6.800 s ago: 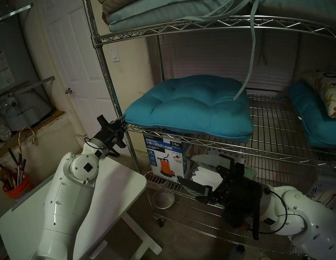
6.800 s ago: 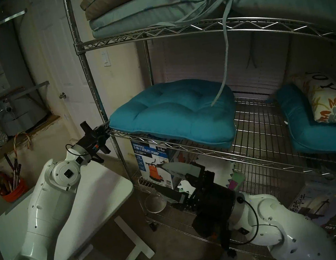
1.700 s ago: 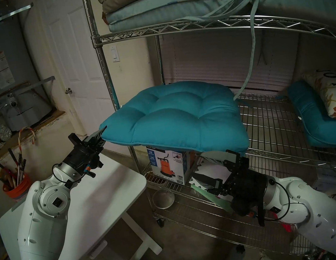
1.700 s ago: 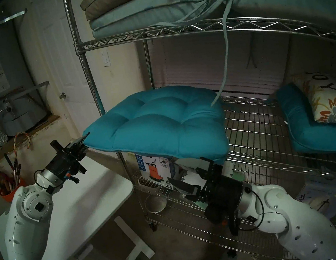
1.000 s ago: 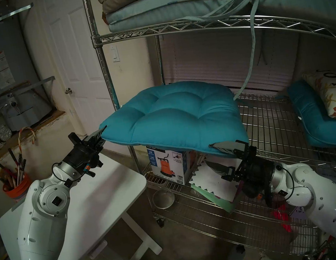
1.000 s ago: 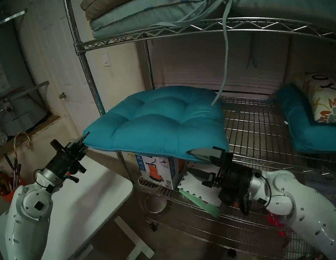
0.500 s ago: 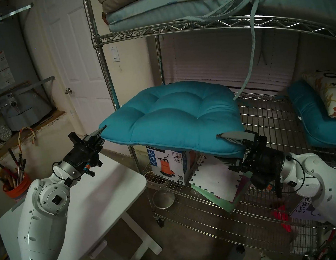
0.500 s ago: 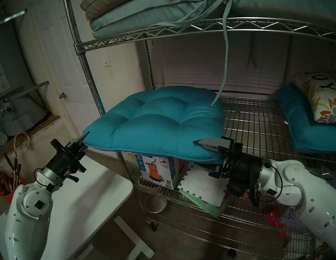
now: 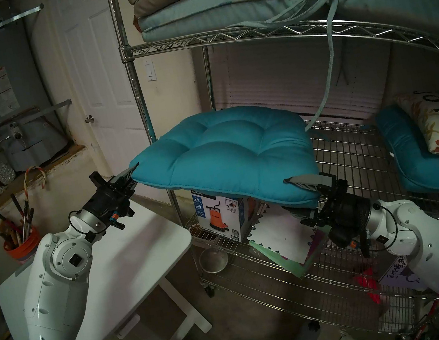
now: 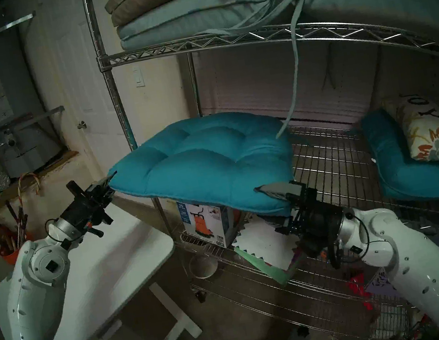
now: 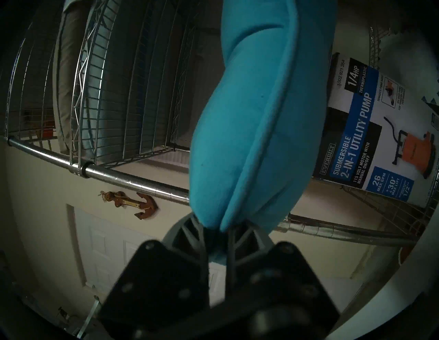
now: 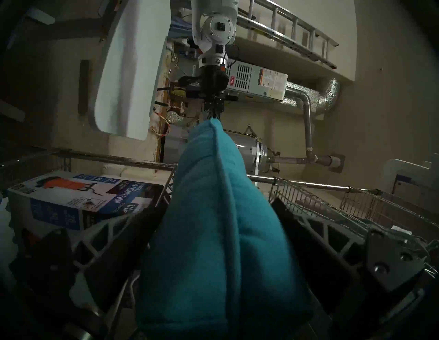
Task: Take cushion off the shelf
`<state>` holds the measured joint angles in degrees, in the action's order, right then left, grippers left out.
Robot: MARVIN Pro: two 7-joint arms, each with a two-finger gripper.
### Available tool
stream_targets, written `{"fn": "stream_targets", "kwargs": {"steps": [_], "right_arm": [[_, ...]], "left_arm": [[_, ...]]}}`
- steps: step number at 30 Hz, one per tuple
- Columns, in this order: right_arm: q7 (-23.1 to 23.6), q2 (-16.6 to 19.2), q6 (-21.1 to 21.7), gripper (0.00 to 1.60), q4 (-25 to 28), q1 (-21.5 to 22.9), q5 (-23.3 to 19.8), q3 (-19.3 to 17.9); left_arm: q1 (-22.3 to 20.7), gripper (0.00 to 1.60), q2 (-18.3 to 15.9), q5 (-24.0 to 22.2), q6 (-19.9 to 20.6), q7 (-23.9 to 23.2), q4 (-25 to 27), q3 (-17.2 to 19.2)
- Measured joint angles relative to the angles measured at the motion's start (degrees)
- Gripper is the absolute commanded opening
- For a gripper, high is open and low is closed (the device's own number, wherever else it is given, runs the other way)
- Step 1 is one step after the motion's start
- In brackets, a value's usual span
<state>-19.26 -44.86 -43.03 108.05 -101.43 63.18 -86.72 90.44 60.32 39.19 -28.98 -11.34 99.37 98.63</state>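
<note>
While the cushion [image 9: 228, 158] hangs half off the middle tier of the shelf [image 9: 353, 148], you are in the middle of getting a second hold on it. Your left gripper [image 9: 133, 174] has its fingers clenched on the cushion's left corner, which juts out past the front post above the white desk [image 9: 145, 253]; the left wrist view shows the piped edge pinched between them. Your right gripper [image 9: 300, 195] is spread wide around the near right corner: one finger lies on top of the fabric, the other sits underneath, and the right wrist view shows the cushion filling the gap without being squeezed. The back part of the cushion appears to rest on the wire grid, and a pale tie [image 9: 326, 89] dangling from the upper tier's long cushions hangs just beside its far right corner.

Your next move, as I judge it, is to close the right fingers firmly on that corner, then draw both hands back and leftward together, keeping the cushion level so it slides clear of the front post. Watch the dangling tie and the pump box [image 9: 220, 217] on the tier below; a sagging middle could drag on either.
</note>
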Motion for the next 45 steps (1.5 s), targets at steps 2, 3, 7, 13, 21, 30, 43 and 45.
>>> {"fn": "stream_targets", "kwargs": {"steps": [2, 3, 7, 13, 21, 30, 43, 45], "right_arm": [[0.08, -0.25, -0.17, 1.6, -0.46, 0.6, -0.03, 0.65], [0.13, -0.38, -0.27, 1.6, -0.73, 0.96, -0.07, 0.93], [0.39, -0.73, -0.52, 1.6, -0.82, 1.67, -0.31, 1.44], [0.72, -0.71, -0.83, 1.6, -0.71, 1.85, -0.77, 1.63], [1.02, -0.39, -1.41, 1.6, -0.59, 1.71, -1.4, 1.56], [1.59, -0.19, -1.82, 1.6, -0.5, 1.72, -2.19, 1.49], [2.24, 0.1, -2.43, 1.6, 0.52, 1.16, -3.97, 0.64], [2.39, 0.54, -2.34, 1.6, 1.88, 1.38, -4.0, -0.82]], "left_arm": [[-0.02, 0.0, 0.08, -0.01, 0.09, -0.05, -0.02, 0.03], [-0.02, 0.0, 0.12, -0.01, 0.13, -0.08, -0.04, 0.07], [-0.06, 0.0, 0.24, -0.01, 0.26, -0.16, -0.07, 0.09], [-0.08, 0.0, 0.39, -0.01, 0.4, -0.26, -0.07, 0.13], [-0.09, 0.0, 0.51, -0.01, 0.45, -0.38, -0.04, 0.15], [-0.09, 0.0, 0.63, -0.01, 0.47, -0.5, -0.04, 0.13], [-0.06, 0.0, 0.74, 0.0, 0.56, -0.65, -0.05, 0.14], [-0.05, 0.0, 0.77, 0.0, 0.57, -0.68, -0.07, 0.13]]}}
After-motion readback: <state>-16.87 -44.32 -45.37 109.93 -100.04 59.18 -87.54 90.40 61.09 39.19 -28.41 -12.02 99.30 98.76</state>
